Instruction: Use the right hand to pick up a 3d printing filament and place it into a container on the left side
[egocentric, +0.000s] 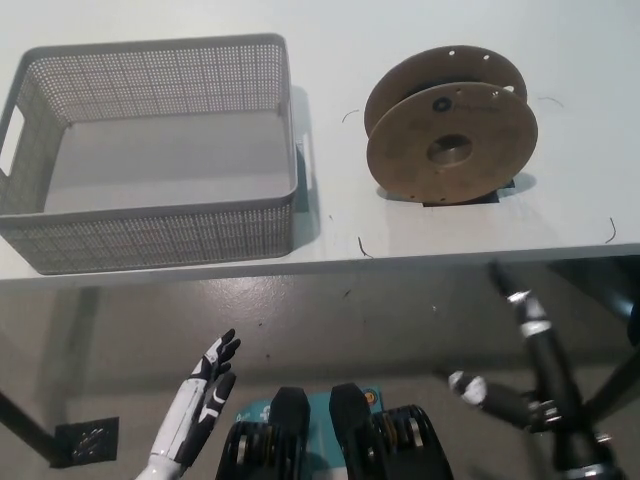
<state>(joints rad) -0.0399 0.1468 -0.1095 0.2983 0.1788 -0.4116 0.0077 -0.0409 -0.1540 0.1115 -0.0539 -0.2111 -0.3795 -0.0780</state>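
The spool (450, 128) stands on edge on the tabletop (330, 60), right of the empty basket (150, 150). Probably rigid and heavy; grip its rim. Left hand (205, 395) rests below, fingers spread; right hand (480, 392) unclear.

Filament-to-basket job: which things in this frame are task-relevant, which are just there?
Task-relevant:
- filament spool, standing on edge on the table
- grey mesh basket, empty, left of the spool
- right hand, low, below the table edge

Just there:
- white table
- left hand, resting at lower left, open
- black marks on the table
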